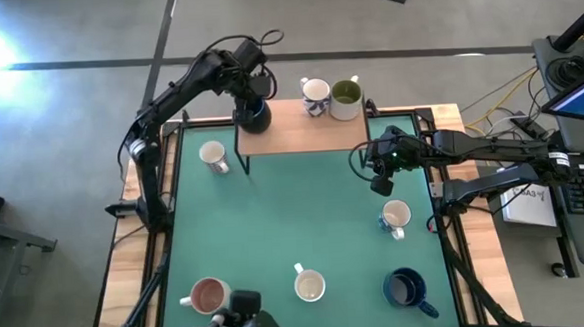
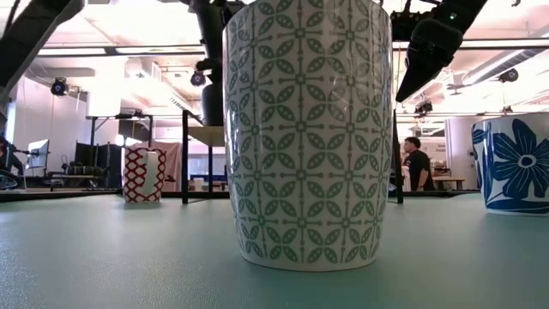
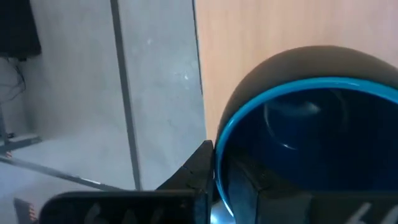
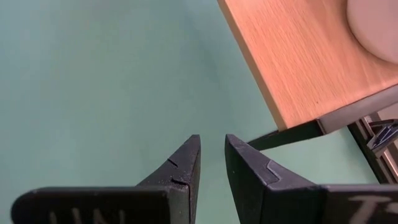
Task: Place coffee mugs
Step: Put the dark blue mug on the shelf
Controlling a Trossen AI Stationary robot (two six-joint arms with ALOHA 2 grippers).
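Progress of mug placement, judged against the raised wooden shelf point(image 1: 300, 133) at the far edge of the green table point(image 1: 285, 224). Three mugs stand on the shelf — a dark blue mug point(image 1: 253, 115) at its left end, and a white mug with blue pattern point(image 1: 315, 95) touching an olive-green mug point(image 1: 346, 98) towards its right end. The left gripper point(image 1: 251, 89) sits at the dark blue mug; in the left wrist view one finger point(image 3: 193, 171) lies outside the blue rim point(image 3: 273, 99) and the other inside it, nearly closed on the wall, so the release appears barely begun. Five mugs remain on the table: a white mug point(image 1: 213, 156) just off the shelf's left leg, a cream mug point(image 1: 396, 217) near the right edge, and, well away from the shelf along the near side, a pink-brown mug point(image 1: 208, 295), a patterned white mug point(image 1: 309, 285) and a second dark blue mug point(image 1: 408, 289). The right gripper point(image 1: 381, 184) hovers off the shelf's right corner — fingers slightly parted, holding nothing.
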